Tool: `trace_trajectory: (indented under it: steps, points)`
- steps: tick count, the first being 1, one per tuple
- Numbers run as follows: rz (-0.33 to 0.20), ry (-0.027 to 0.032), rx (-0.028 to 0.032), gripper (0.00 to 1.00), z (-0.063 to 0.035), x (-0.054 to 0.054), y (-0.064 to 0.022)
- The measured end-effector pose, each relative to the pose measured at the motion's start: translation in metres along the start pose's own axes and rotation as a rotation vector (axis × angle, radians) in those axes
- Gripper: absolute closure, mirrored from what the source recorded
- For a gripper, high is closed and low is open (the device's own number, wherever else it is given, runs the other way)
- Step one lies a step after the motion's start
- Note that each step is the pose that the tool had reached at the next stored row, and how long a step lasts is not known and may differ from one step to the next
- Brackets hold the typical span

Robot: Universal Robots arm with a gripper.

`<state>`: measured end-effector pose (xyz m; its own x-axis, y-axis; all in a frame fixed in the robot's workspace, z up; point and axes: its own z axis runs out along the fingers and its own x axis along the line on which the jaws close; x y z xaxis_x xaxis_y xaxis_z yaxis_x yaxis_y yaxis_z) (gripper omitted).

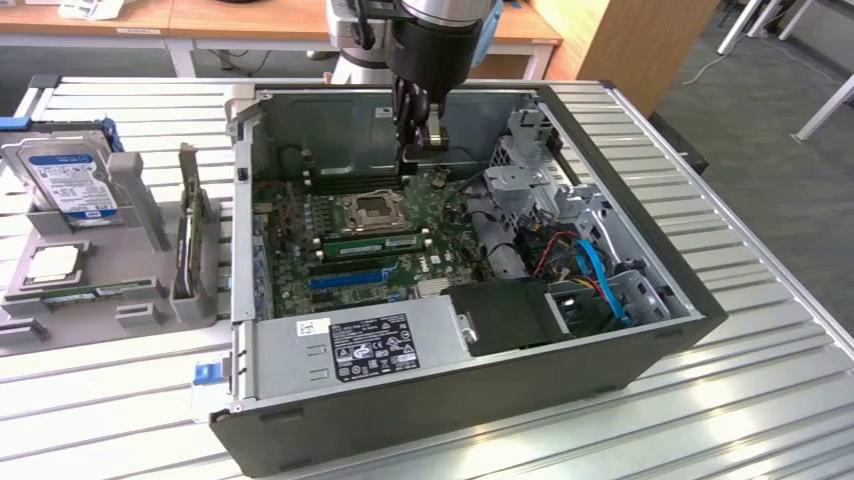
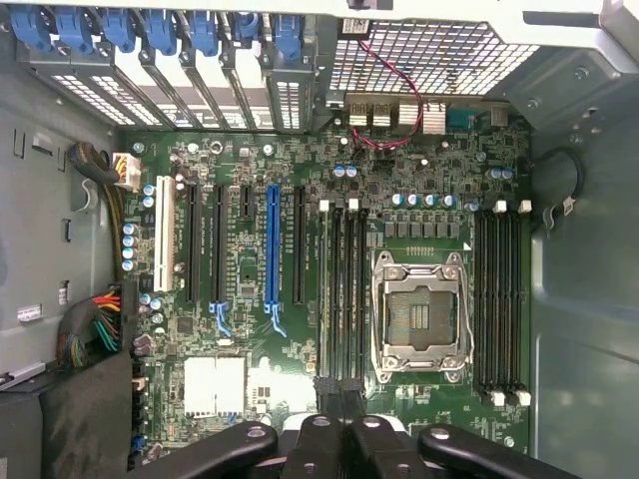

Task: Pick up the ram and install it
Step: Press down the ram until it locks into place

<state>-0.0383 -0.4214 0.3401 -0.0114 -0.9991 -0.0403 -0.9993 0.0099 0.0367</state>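
Note:
The ram (image 1: 94, 292), a thin green stick, lies flat at the front of the grey holder tray (image 1: 140, 315) at the exterior view's left, far from my gripper. My gripper (image 1: 422, 152) hangs inside the open computer case (image 1: 441, 400) over the motherboard (image 1: 300, 270), just past the CPU socket (image 1: 370, 208). In the wrist view the gripper (image 2: 339, 397) has its fingertips pressed together with nothing between them, above the black memory slots (image 2: 344, 289) beside the socket (image 2: 419, 314). A green strip (image 1: 374, 241) runs along those slots; I cannot tell whether it is a seated stick.
The tray also holds a hard drive (image 1: 67, 180), a CPU chip (image 1: 54, 262) and an upright expansion card (image 1: 187, 235). Inside the case are a power supply (image 1: 367, 340), a metal drive cage (image 1: 527, 190), blue and orange cables (image 1: 594, 270) and a blue slot (image 2: 272, 244).

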Motion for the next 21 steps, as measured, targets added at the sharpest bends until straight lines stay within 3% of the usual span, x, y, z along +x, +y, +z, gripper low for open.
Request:
trace_trajectory:
  steps: [15, 21]
  points:
    - [-0.001, -0.0008, 0.0000, 0.90, 0.0000, 0.0000, -0.0004]
    - [-0.002, -0.0038, -0.0001, 0.90, -0.0003, 0.0000, -0.0082]
